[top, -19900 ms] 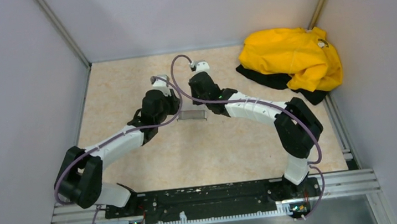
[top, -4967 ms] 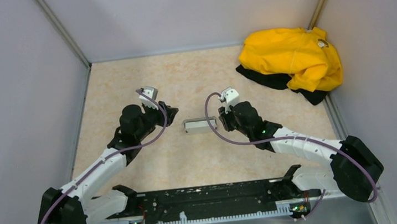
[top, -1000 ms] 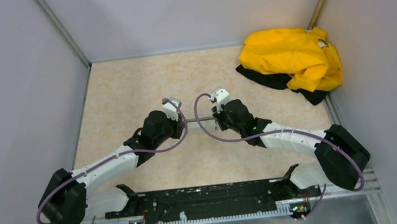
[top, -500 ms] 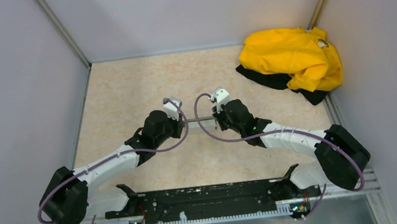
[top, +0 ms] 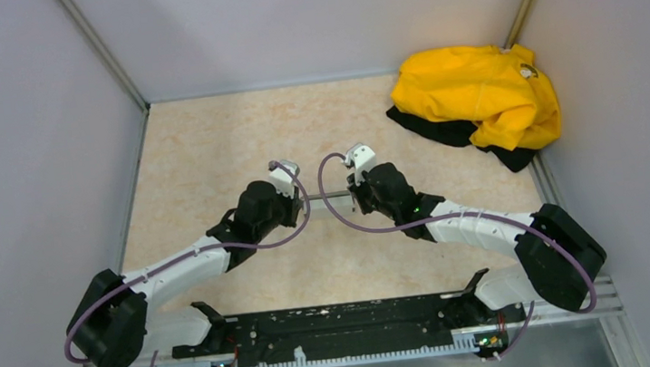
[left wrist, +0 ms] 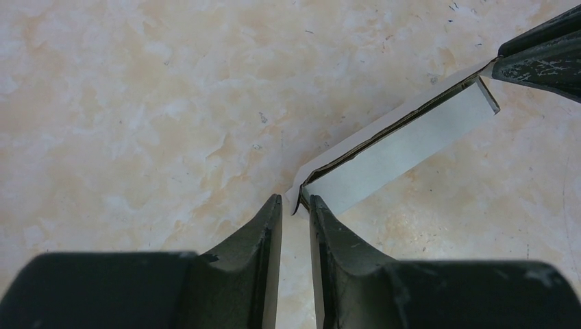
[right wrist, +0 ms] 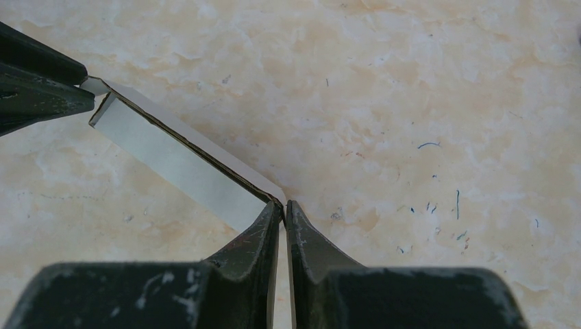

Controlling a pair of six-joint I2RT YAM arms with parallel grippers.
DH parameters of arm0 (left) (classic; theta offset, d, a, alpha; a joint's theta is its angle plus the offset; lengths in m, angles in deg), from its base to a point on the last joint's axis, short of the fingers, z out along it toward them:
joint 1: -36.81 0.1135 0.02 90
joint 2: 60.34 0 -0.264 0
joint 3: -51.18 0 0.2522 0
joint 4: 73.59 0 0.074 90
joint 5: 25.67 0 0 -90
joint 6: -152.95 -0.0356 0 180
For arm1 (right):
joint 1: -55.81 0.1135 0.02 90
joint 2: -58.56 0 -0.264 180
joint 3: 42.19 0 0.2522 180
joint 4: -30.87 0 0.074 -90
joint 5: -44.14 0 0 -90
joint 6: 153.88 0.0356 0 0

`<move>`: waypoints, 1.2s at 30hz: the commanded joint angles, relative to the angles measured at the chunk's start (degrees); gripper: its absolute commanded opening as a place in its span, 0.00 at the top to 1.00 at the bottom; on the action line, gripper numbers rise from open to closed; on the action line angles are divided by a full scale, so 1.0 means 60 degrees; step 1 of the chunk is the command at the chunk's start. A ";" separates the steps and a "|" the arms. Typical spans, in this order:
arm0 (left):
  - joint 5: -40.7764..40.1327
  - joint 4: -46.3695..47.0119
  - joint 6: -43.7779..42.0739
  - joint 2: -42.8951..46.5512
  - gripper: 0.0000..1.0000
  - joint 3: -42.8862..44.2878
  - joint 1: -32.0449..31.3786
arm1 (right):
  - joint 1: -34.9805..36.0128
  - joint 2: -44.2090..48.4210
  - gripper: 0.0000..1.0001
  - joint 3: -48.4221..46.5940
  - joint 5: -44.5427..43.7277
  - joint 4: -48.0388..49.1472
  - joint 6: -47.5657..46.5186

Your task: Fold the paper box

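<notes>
Right gripper [right wrist: 283, 203] first: jaws squeezed almost together, with just the thin end edge of the paper box [right wrist: 179, 164] nipped between the tips. Definitely clamped on it. The left gripper [left wrist: 294, 200] has its jaws drawn in narrow too, and the box's other end corner sits right in the slot between the fingertips [left wrist: 274, 219]. There's a sliver of gap showing in its own camera, and those fingers are still slightly apart around the corner, so I wouldn't call that a pinch yet.

So the box is between the two grippers, one end each. It looks flattened, a long pale white face with a thin brownish cut edge running along the top. It lies diagonal in both wrist views. Can't tell whether its bottom edge is resting on the desk [top: 208, 150] or hanging just above it.

From the top camera the whole thing is around the middle of the desk. Both arms reach in from the near edge and meet nose to nose, with only a short strip of box visible between them. Purple cables [top: 328, 206] loop over both wrists.

Further out, a crumpled yellow garment [top: 481, 94] sits in the far right corner with some black fabric [top: 444, 132] under it. A few tiny dark fibres [right wrist: 428, 145] are scattered on the marbled beige surface.
</notes>
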 commanded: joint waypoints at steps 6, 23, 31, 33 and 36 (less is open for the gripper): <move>-0.0081 0.0399 -0.0111 -0.0029 0.74 0.0206 -0.0090 | 0.0076 -0.0114 0.91 -0.0239 0.0059 0.0528 0.0005; -0.0264 0.0407 -0.0151 -0.0282 0.82 0.0355 -0.0162 | 0.0075 -0.0159 0.94 -0.0254 0.0117 0.0572 0.0009; -0.0327 0.0355 -0.0155 -0.0254 0.82 0.0432 -0.0164 | 0.0076 -0.0159 0.96 -0.0283 0.0169 0.0579 0.0009; -0.0300 0.0345 -0.0141 -0.0250 0.82 0.0466 -0.0178 | 0.0076 -0.0156 0.96 -0.0276 0.0169 0.0579 0.0009; -0.0271 0.0329 -0.0122 -0.0269 0.81 0.0494 -0.0186 | 0.0076 -0.0167 0.94 -0.0283 0.0177 0.0580 0.0009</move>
